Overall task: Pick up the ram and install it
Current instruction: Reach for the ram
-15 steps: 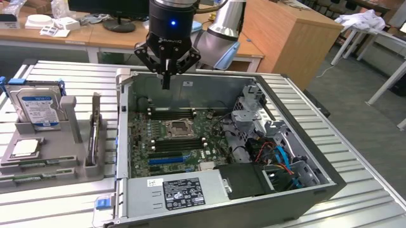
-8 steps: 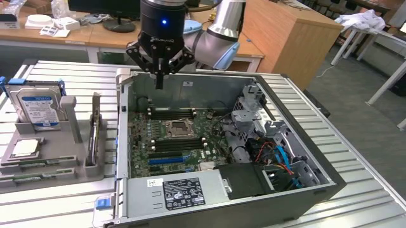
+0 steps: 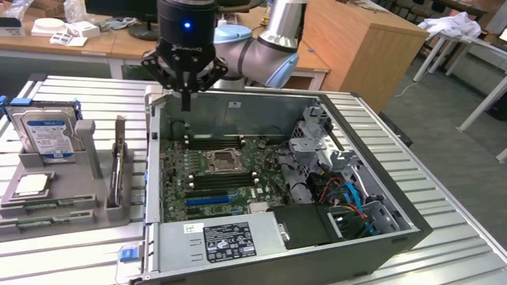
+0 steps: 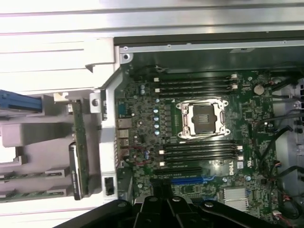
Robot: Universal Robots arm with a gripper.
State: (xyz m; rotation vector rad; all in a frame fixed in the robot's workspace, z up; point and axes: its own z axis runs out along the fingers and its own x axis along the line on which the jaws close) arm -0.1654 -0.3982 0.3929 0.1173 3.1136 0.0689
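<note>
The ram (image 3: 120, 159) is a long thin green stick standing on edge in a slot of the grey holder (image 3: 91, 178), just outside the open computer case. In the wrist view the ram (image 4: 78, 137) lies at the lower left. My gripper (image 3: 186, 107) hangs over the far corner of the case near the holder, fingers pressed together and holding nothing. It is well above the ram and apart from it. In the wrist view the gripper (image 4: 161, 195) is dark and shut over the motherboard (image 4: 142, 123). Black memory slots (image 4: 197, 84) flank the bare processor socket (image 4: 204, 118).
A blue-labelled hard drive (image 3: 47, 133) stands upright in the holder, with a square silver processor chip (image 3: 32, 185) in front of it. Another green stick stands on edge in the holder. Cables and a drive cage (image 3: 333, 172) crowd the case at the exterior view's right.
</note>
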